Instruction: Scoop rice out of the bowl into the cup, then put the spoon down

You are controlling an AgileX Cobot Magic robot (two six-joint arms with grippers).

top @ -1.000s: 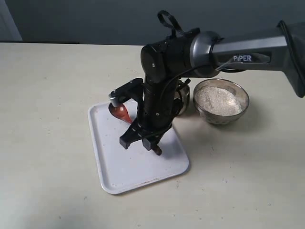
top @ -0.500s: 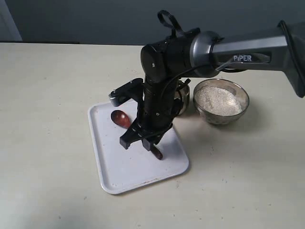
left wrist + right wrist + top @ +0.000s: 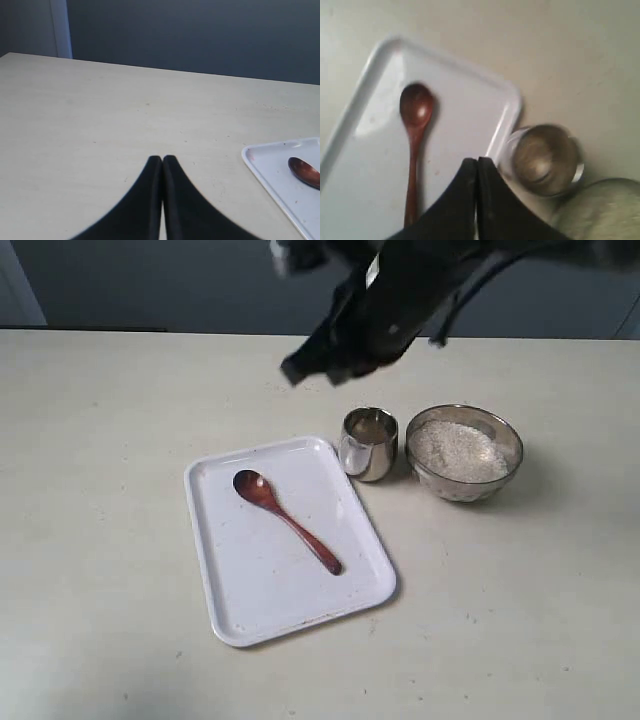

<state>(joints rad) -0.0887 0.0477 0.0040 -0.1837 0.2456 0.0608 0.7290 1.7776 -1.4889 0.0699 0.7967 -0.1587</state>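
The reddish-brown wooden spoon lies flat on the white tray, its oval bowl toward the far left corner; nothing holds it. The small steel cup stands just off the tray's far right corner. Beside it is the wider steel bowl full of white rice. My right gripper hangs blurred high above the table's far side. In the right wrist view it is shut and empty above the spoon and cup. My left gripper is shut over bare table.
The tray's edge and the spoon's bowl show in the left wrist view, off to one side of the left gripper. A dark wall stands behind the beige table.
The right gripper has let go of the spoon, which now lies flat on the tray. The right arm has risen up and back from the tray, and the cup is uncovered.
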